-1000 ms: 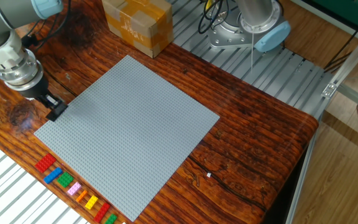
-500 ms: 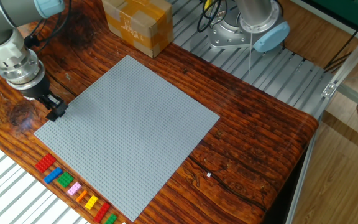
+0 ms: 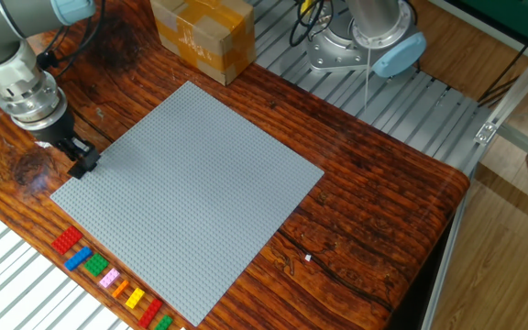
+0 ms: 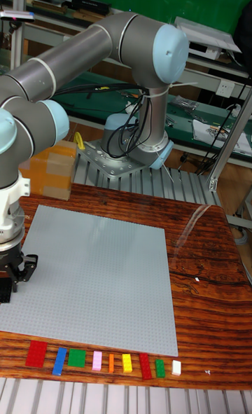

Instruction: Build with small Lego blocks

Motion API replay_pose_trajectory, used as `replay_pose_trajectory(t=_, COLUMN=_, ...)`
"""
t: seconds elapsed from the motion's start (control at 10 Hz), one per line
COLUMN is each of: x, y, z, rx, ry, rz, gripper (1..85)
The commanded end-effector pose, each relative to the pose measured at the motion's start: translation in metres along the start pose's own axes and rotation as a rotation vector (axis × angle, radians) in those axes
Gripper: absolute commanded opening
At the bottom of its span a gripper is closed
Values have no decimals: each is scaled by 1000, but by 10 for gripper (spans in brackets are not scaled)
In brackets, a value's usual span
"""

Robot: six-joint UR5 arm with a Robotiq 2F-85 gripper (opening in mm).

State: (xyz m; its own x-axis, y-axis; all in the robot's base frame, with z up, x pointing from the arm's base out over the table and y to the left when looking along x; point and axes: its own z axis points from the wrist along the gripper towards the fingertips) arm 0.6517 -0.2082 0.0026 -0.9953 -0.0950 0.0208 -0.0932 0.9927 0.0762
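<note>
Grey studded baseplate (image 3: 191, 188) is seen flat on the wooden table (image 3: 374, 220), nothing on its studs. Small Lego blocks (image 4: 105, 361) are lined up in a row just below the plate's lower edge, on bare wood: red, blue, green, pink, orange, yellow, red, green, white. Gripper (image 3: 81, 163) is seen at the plate's left corner; whether its jaws are parted or clamped cannot be told. Closed cardboard box (image 3: 202, 37) is set at upper centre, contents hidden.
</note>
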Motion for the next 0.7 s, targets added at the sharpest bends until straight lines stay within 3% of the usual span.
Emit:
replay_pose_trajectory(t=0.0, x=-1, y=0, z=0, rx=-14, ry=-10, rz=-1, gripper=447)
replay_pose_trajectory(t=0.6, x=-5, y=0, z=-1, rx=-17, ry=-25, rz=5, gripper=413)
